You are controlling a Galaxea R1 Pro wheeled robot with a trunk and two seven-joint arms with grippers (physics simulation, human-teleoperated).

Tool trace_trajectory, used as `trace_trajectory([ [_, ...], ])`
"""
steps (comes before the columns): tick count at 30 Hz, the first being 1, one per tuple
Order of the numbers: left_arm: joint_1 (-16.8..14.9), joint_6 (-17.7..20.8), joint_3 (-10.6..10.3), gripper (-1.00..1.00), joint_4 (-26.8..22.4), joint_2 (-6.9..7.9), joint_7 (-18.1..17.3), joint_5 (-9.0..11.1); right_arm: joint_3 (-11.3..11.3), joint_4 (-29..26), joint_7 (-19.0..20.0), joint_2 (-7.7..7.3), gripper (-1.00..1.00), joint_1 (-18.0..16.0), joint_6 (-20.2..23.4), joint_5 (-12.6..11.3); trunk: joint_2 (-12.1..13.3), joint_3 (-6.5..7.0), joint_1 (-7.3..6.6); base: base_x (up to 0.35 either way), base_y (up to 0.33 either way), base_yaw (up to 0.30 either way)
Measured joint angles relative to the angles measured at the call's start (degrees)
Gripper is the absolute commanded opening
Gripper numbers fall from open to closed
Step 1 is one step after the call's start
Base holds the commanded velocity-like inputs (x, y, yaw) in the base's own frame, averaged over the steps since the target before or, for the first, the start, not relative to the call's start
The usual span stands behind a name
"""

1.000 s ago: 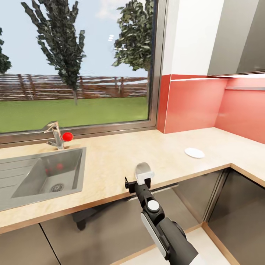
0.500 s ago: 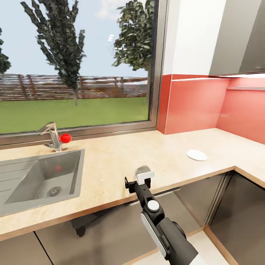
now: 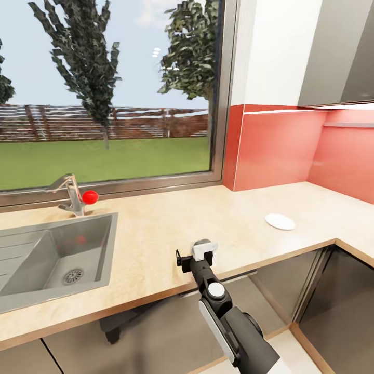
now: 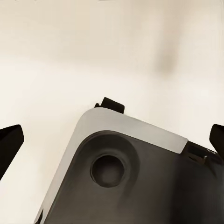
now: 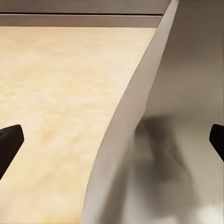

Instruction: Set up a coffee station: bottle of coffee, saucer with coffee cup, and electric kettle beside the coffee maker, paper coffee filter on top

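A kitchen corner is being shown from the robot's head. A pale wood-grain L-shaped desk (image 3: pixel 156 234) is running under a wide window and turning along a red splashback at the right. A stainless steel sink (image 3: pixel 36 254) is set into the desk's left end. A chrome tap (image 3: pixel 70 193) with a round red knob (image 3: pixel 90 196) is standing at the sink's back edge.

A small round white saucer (image 3: pixel 280 222) is lying flat on the desk towards its right end, near the inner corner and a little back from the front edge.

The right gripper (image 3: pixel 200 257) is being held out over the desk's front edge, about midway along. What appears to be a small white coffee cup with a grey inside (image 3: pixel 203 248) is sitting at its tip. In the right wrist view the cup's pale curved wall (image 5: pixel 186 116) is looming close over the desk (image 5: pixel 56 93), with the dark fingers (image 5: pixel 9 140) set wide at either side. Whether the cup is being gripped cannot be told.

In the left wrist view the left gripper (image 4: pixel 112 140) is hanging released. Its dark fingers (image 4: pixel 9 142) are spread wide with nothing between them, above a grey rounded housing with a round recess (image 4: pixel 121 177).

The step in hand is judged to be the bringing of the cup to the saucer. The two are well apart. The next move is likely to call for the cup to be carried rightwards along the desk, kept upright, centred over the saucer and lowered gently, so that the saucer is not nudged.
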Motion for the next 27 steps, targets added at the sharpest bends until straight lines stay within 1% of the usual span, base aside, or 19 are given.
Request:
trace_trajectory([
  [6,0.00,0.00,-0.01,1.00,0.00,0.01,0.00,0.00,0.00,0.00,0.00,0.00,1.00,0.00,0.00,0.00,0.00,0.00,0.00,0.020,0.004,0.000],
  [13,-0.02,0.00,0.01,1.00,0.00,0.01,0.00,-0.02,0.00,-0.01,0.00,0.00,1.00,0.00,0.00,0.00,0.00,0.00,0.00,0.077,0.075,0.000],
  [27,0.00,0.00,-0.01,1.00,0.00,0.01,0.00,0.00,0.00,-0.01,0.00,0.00,1.00,0.00,0.00,0.00,0.00,0.00,0.01,0.004,0.004,0.000],
])
